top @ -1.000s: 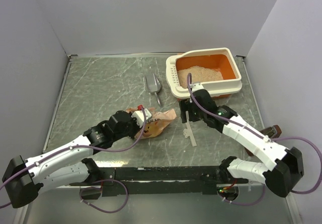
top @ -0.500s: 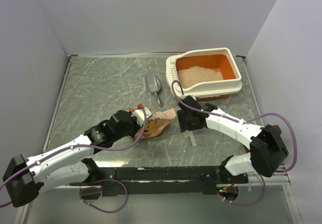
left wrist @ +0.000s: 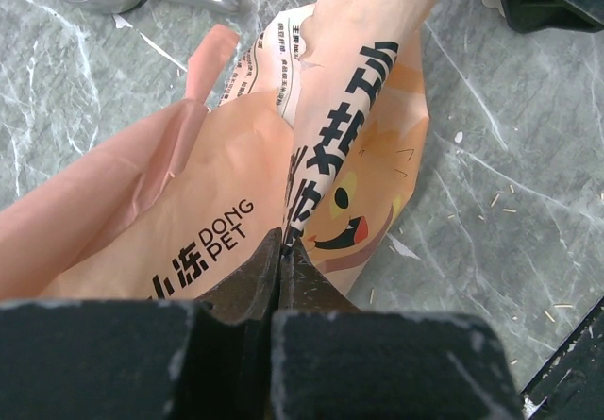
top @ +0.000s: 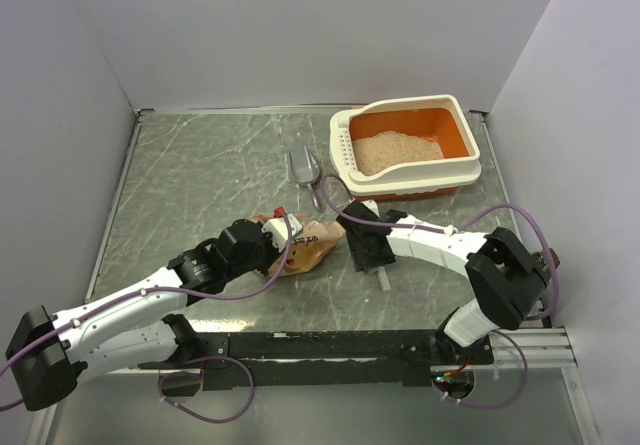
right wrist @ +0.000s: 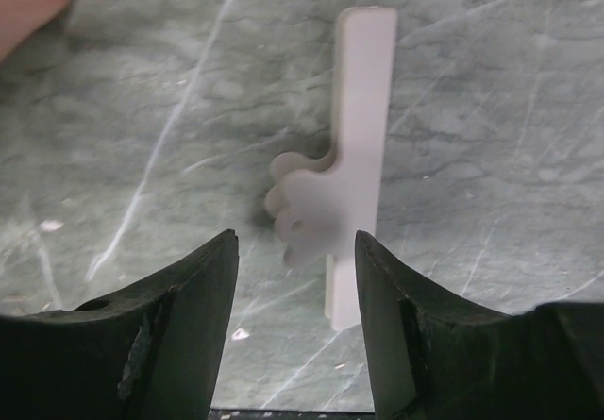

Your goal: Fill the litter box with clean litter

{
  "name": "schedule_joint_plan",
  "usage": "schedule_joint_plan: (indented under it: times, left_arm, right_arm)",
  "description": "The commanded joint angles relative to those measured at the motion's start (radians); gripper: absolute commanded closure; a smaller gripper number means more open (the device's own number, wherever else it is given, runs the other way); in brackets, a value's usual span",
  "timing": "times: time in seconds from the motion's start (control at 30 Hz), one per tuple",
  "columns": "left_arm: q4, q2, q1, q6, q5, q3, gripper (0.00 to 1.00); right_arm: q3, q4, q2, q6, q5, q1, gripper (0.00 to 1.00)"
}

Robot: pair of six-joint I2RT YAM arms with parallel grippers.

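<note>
The litter box (top: 415, 178), cream rim and orange basin, stands at the back right with pale beige clean litter (top: 396, 150) heaped inside. A tan-orange printed bag (top: 312, 246) lies crumpled at the table's middle. My left gripper (top: 274, 237) is shut on a fold of the bag (left wrist: 236, 175), its jaws (left wrist: 283, 250) pressed together on the paper. My right gripper (top: 361, 251) hangs just right of the bag, open. A flat white plastic clip (right wrist: 357, 165) lies on the table between its fingertips (right wrist: 295, 250), untouched.
A grey metal scoop (top: 304, 168) lies left of the litter box, its handle toward the bag. The clip's lower end (top: 384, 279) pokes out below the right gripper. Grey walls close in on three sides, with a black rail along the near edge.
My right arm has come down from the front of the litter box to just over the white clip beside the bag, and its jaws have narrowed. The left gripper and bag have not moved.
</note>
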Motion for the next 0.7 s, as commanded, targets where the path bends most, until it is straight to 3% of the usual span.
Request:
schedule_joint_plan:
  times: [0.0, 0.13, 0.5, 0.67]
  left_arm:
    - [-0.032, -0.004, -0.001, -0.017, -0.014, 0.019, 0.99]
    - [-0.032, -0.006, -0.001, -0.017, -0.011, 0.017, 0.99]
    - [-0.035, 0.005, -0.003, -0.02, -0.007, 0.019, 0.99]
    - [-0.035, 0.004, -0.003, -0.018, -0.005, 0.017, 0.99]
  right_arm:
    - [0.023, -0.008, 0.032, 0.027, 0.072, 0.005, 0.41]
    - [0.031, -0.009, 0.057, 0.035, 0.098, 0.007, 0.43]
    - [0.04, -0.011, 0.055, 0.037, 0.116, 0.007, 0.65]
    - [0.034, -0.012, 0.055, 0.038, 0.127, 0.007, 0.82]
